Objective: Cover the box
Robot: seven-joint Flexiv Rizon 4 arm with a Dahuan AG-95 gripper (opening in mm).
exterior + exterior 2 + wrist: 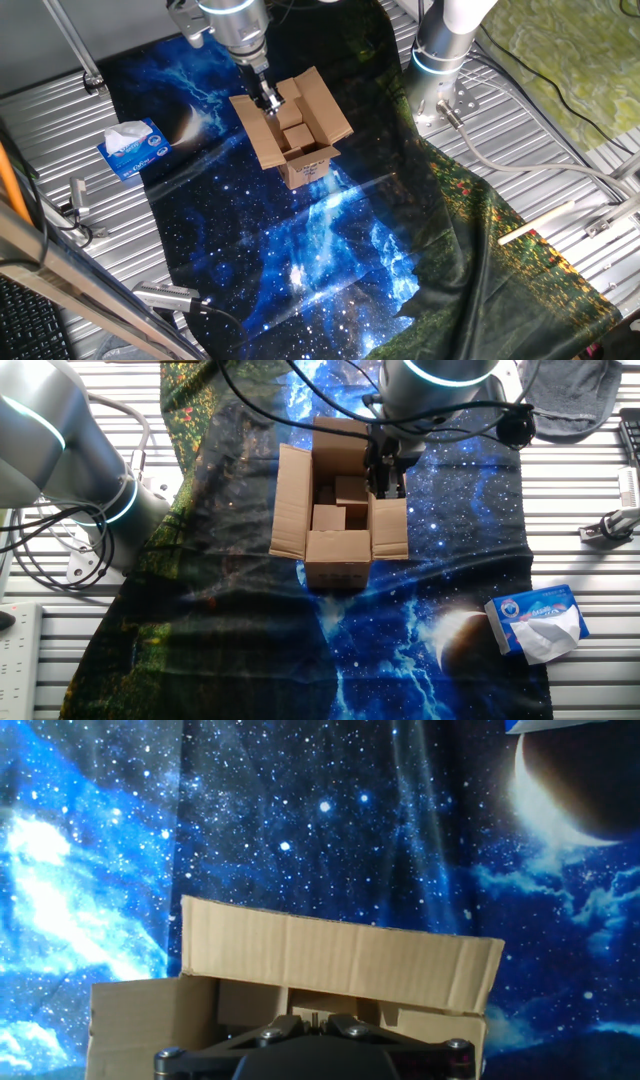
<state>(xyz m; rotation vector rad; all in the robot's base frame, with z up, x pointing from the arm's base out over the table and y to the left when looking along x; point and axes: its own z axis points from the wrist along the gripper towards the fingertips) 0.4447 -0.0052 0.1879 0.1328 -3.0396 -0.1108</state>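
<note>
You see the box sitting just above the centre of one fixed view, on the starry blue cloth that covers the table. Its four flaps are open and spread outward, and the dark print on the brown cardboard faces the lower edge of that frame. Smaller cardboard pieces show inside the opening.

The gripper hangs at the upper left side of the box, right at the flap there; in the other fixed view you find the gripper at the upper right of the box, over the right-hand flap. Its fingers look close together, but you cannot tell from any view whether they pinch the flap or merely sit beside it.

In the hand view the box fills the lower middle, one flap standing across the frame.

The blue and white tissue box lies well apart, at the left of one fixed view, at the edge of the cloth.
</note>
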